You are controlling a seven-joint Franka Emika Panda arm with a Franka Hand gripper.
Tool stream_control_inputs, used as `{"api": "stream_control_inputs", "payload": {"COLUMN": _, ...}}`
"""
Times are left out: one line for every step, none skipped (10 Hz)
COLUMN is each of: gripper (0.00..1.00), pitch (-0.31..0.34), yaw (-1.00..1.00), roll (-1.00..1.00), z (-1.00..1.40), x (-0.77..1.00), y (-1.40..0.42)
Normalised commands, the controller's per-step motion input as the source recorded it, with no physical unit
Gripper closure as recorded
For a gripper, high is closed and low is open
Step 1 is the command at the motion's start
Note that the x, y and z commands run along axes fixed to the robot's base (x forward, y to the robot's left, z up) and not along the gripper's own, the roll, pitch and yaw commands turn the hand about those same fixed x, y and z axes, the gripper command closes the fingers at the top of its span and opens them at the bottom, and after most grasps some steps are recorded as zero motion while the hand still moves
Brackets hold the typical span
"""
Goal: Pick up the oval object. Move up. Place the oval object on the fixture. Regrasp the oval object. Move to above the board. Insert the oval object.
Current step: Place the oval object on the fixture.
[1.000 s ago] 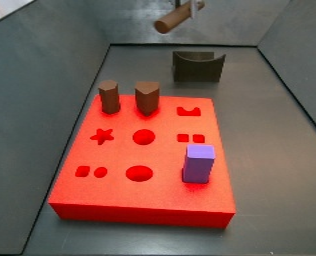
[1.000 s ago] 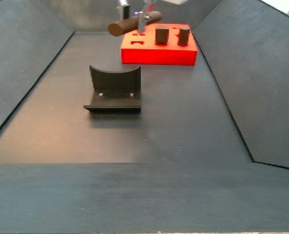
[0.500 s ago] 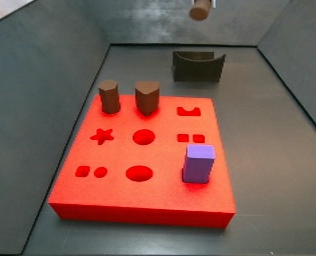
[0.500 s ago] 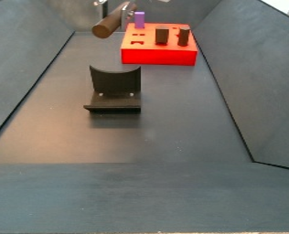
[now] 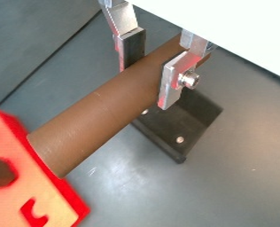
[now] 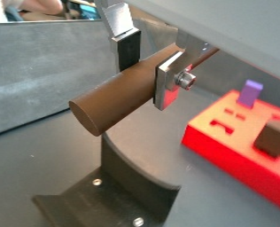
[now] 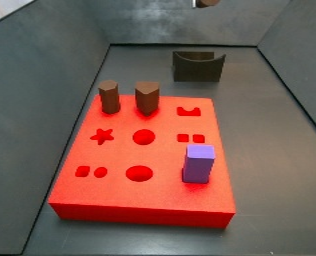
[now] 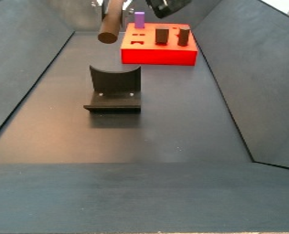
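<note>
My gripper [image 5: 152, 64] is shut on the oval object [image 5: 101, 111], a long dark-brown peg, gripping it near the middle with both ends sticking out sideways. It also shows in a wrist view [image 6: 116, 99]. The peg hangs in the air above the fixture [image 5: 184, 124], a dark block with a U-notch, also seen in a wrist view [image 6: 119, 186]. In a side view the peg [image 8: 111, 22] is high above the fixture [image 8: 114, 89], between it and the red board [image 8: 159, 53]. In a side view only the peg's tip [image 7: 204, 3] shows, above the fixture [image 7: 198, 66].
The red board [image 7: 161, 150] carries two short brown pegs [image 7: 109, 97] [image 7: 146, 97] and a purple block [image 7: 198, 163], with several open cut-outs. Sloped grey walls [image 8: 31, 82] close in the floor on both sides.
The gripper with the peg has moved away from the board to over the fixture and higher; in one side view the peg has nearly left the top edge.
</note>
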Motion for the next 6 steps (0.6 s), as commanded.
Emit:
{"api": "stream_control_inputs", "payload": {"gripper": 1.0, "pitch": 0.361, "yaw": 0.13, "roll": -1.0, "z": -0.02, "x": 0.09, "y": 0.05}}
{"api": "stream_control_inputs", "payload": {"gripper": 1.0, "pitch": 0.371, "yaw": 0.05, "roll": -0.96, "z": -0.03, "x": 0.09, "y": 0.05}}
{"api": "stream_control_inputs", "payload": {"gripper": 1.0, "pitch": 0.312, "yaw": -0.07, "roll": -0.76, "z": -0.02, "x": 0.08, "y": 0.05}}
{"api": "stream_control_inputs", "payload": {"gripper": 1.0, "pitch": 0.262, "yaw": -0.13, "roll": -0.61, "z": -0.02, "x": 0.08, "y": 0.05}}
{"api": "stream_control_inputs", "payload": {"gripper": 1.0, "pitch": 0.191, "yaw": -0.18, "roll": -0.4, "z": -0.02, "x": 0.08, "y": 0.05}}
{"api": "stream_control_inputs", "payload": {"gripper": 1.0, "pitch": 0.161, "yaw": -0.18, "roll": -0.31, "z": -0.02, "x": 0.08, "y": 0.04}}
